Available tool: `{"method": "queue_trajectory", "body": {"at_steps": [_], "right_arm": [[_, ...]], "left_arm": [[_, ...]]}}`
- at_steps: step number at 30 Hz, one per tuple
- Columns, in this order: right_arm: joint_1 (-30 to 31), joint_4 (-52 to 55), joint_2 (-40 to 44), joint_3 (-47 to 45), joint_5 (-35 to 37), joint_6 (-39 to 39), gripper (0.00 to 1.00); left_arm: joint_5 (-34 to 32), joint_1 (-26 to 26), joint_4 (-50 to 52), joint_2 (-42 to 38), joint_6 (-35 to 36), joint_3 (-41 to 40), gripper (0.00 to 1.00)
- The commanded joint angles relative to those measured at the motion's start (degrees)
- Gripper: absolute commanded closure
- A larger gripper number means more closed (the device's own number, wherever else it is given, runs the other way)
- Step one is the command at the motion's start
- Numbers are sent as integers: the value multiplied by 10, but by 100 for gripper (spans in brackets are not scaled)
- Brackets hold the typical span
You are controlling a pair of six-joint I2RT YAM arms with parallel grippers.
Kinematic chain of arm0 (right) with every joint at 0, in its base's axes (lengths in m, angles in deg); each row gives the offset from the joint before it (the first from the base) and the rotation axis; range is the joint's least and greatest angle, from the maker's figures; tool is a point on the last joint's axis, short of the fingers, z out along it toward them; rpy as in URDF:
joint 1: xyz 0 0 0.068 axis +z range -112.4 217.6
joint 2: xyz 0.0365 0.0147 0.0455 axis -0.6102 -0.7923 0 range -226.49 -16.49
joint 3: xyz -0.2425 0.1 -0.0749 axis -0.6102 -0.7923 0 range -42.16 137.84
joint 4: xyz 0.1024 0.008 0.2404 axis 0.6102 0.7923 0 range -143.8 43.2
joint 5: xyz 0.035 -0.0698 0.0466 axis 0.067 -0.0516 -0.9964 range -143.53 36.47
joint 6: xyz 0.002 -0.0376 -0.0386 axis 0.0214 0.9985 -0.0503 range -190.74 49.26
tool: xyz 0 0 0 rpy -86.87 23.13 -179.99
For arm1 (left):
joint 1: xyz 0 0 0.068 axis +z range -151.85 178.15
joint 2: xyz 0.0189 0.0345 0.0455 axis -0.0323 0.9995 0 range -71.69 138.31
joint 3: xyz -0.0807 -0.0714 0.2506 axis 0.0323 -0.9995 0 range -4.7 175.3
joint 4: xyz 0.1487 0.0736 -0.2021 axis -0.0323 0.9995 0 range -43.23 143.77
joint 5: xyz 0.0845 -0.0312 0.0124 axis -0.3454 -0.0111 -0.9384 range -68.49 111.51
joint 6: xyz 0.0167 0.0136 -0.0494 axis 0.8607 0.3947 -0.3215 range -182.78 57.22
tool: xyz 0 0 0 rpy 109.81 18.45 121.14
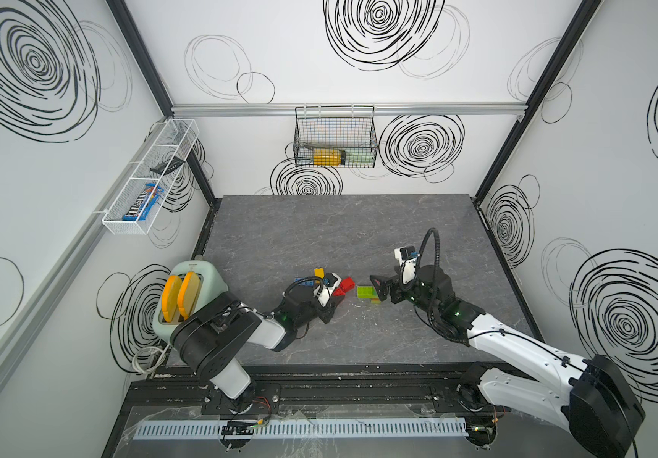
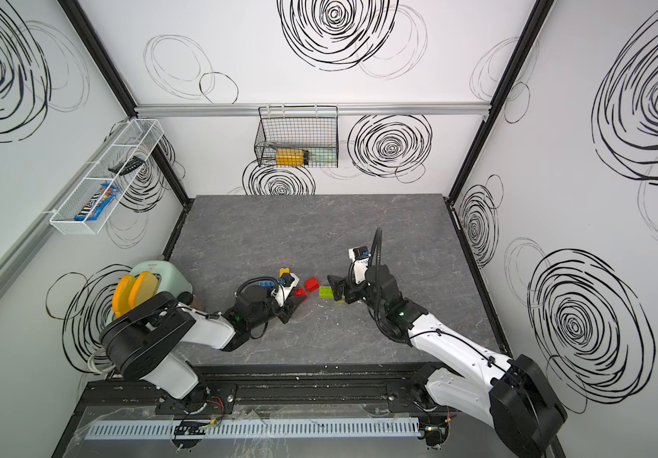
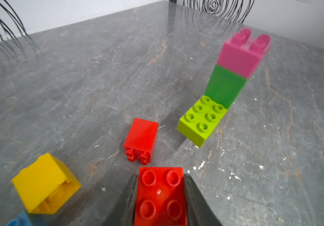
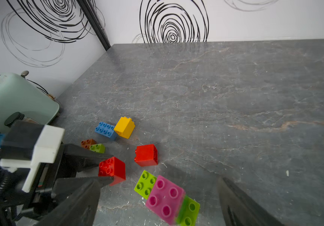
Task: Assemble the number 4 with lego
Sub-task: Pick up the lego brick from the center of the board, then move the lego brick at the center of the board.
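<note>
My left gripper (image 3: pixel 160 177) is closed on a red brick (image 3: pixel 160 197), near the loose yellow brick (image 3: pixel 43 182) and a second red brick (image 3: pixel 141 135) that lies on its side. Further right stands the started stack (image 3: pixel 223 86) of lime, dark green and pink bricks, between the wide open jaws of my right gripper (image 4: pixel 160 183), which grips nothing. I judge the next move is to carry the red brick over and press it onto the free lime studs.

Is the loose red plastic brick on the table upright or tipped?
Tipped: the loose red plastic brick lies on its side, studs pointing sideways.

Even bright light, soft shadows, pink brick (image 3: pixel 242 56) blurred
</note>
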Motion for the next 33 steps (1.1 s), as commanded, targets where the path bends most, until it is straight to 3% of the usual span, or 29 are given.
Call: {"method": "queue_trajectory", "body": {"at_steps": [1,3,10,14,19,22,27,33], "right_arm": [[43,-20,-15,3,109,-50,4],[60,-18,-27,2,141,-74,5],[72,-47,-90,-6,123,-90,17],[71,-51,-108,-6,150,-102,21],[71,-81,-116,-21,141,-75,42],[71,-82,-123,-20,128,-46,49],[69,-93,-128,-25,116,-21,56],[65,-93,-141,-26,112,-9,58]], "left_arm": [[-52,-3,-54,-46,-37,-27,100],[-65,-6,-50,-70,-60,-33,100],[-122,-33,116,-156,-165,31,100],[-119,-43,91,-170,-168,29,100],[-120,-55,116,-177,-148,54,100],[-111,-56,134,-179,-141,68,100],[-112,-58,145,-178,-142,78,100],[-112,-64,155,-172,-143,83,100]]}}
